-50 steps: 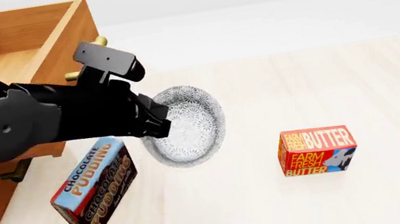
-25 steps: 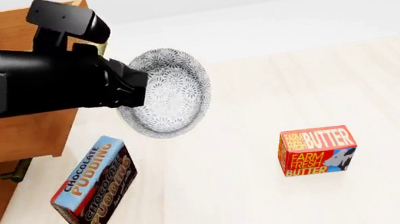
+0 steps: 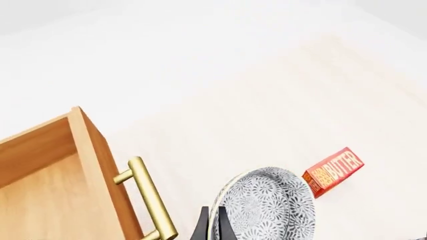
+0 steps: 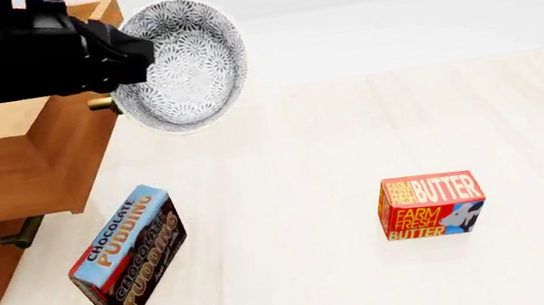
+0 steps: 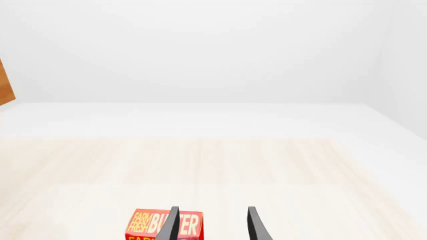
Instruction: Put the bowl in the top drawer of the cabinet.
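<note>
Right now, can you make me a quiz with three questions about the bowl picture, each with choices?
1. Where is the bowl?
A. Flat on the table
B. Held up in the air beside the front of the top drawer
C. On top of the butter box

2. How many food boxes are on the table?
A. Two
B. Three
C. Five

3. What are the fingers of the right gripper doing?
A. Squeezing the butter box
B. Holding a spoon
C. Standing apart with nothing between them

Answers:
1. B, because the left gripper pinches the bowl's rim and holds it, tilted on edge, next to the brass handle, not yet inside the drawer.
2. A, because only the pudding box and the butter box lie there.
3. C, because the right wrist view shows a bare gap between the two fingers.
</note>
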Available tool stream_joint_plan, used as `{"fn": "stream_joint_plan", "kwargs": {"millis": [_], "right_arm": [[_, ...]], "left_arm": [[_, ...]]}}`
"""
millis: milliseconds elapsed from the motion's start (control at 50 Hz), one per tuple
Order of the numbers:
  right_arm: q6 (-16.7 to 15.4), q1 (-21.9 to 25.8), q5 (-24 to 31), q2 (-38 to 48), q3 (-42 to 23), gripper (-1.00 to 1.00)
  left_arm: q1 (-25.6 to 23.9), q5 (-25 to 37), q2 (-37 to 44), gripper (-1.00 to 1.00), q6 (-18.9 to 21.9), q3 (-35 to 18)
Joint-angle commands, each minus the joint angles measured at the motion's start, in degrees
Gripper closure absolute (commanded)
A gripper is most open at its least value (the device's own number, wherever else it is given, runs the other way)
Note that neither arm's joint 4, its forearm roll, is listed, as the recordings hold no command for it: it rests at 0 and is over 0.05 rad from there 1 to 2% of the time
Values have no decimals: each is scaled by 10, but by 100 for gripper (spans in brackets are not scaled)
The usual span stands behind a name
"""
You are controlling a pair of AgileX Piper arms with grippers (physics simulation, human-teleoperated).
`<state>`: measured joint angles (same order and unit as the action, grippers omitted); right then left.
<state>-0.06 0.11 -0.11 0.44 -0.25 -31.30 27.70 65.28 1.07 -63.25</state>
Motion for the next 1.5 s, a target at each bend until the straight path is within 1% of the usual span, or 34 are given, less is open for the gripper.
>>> {"fn": "stream_joint_plan", "kwargs": {"millis": [20,80,100,240,480,800,860,920,940,980,1000,1100,1140,1180,1200,1260,1280,1320,1340,1360,1380,1400,1420,1480,1500], "right_arm": [[0,0,0,0,0,-100],[0,0,0,0,0,-100],[0,0,0,0,0,-100],[0,0,0,0,0,-100],[0,0,0,0,0,-100],[0,0,0,0,0,-100],[0,0,0,0,0,-100],[0,0,0,0,0,-100],[0,0,0,0,0,-100],[0,0,0,0,0,-100],[0,0,0,0,0,-100],[0,0,0,0,0,-100],[0,0,0,0,0,-100],[0,0,0,0,0,-100],[0,0,0,0,0,-100],[0,0,0,0,0,-100],[0,0,0,0,0,-100],[0,0,0,0,0,-100],[0,0,0,0,0,-100],[0,0,0,0,0,-100],[0,0,0,0,0,-100],[0,0,0,0,0,-100],[0,0,0,0,0,-100],[0,0,0,0,0,-100],[0,0,0,0,0,-100]], "left_arm": [[47,7,-1,100,0,-32],[47,7,-1,100,0,-32],[56,7,1,100,-1,-41],[75,8,5,100,2,-59],[109,7,5,100,2,-79],[197,-5,11,100,14,-96],[205,-6,10,100,12,-94],[223,-12,13,100,10,-92],[231,-11,16,100,3,-95],[235,-11,16,100,0,-96],[250,-13,21,100,-1,-97],[269,-15,26,100,-8,-102],[279,-14,30,100,-18,-104],[282,-15,31,100,-18,-103],[287,-13,35,100,-32,-104],[293,-13,38,100,-28,-106],[304,-15,40,100,-20,-107],[309,-14,44,100,-26,-109],[322,-13,50,100,-15,-109],[322,-17,49,100,-15,-107],[325,-14,55,100,-31,-107],[325,-14,55,100,-31,-108],[327,-18,56,100,-22,-105],[330,-20,59,100,-28,-104],[334,-22,60,100,-25,-102]]}}
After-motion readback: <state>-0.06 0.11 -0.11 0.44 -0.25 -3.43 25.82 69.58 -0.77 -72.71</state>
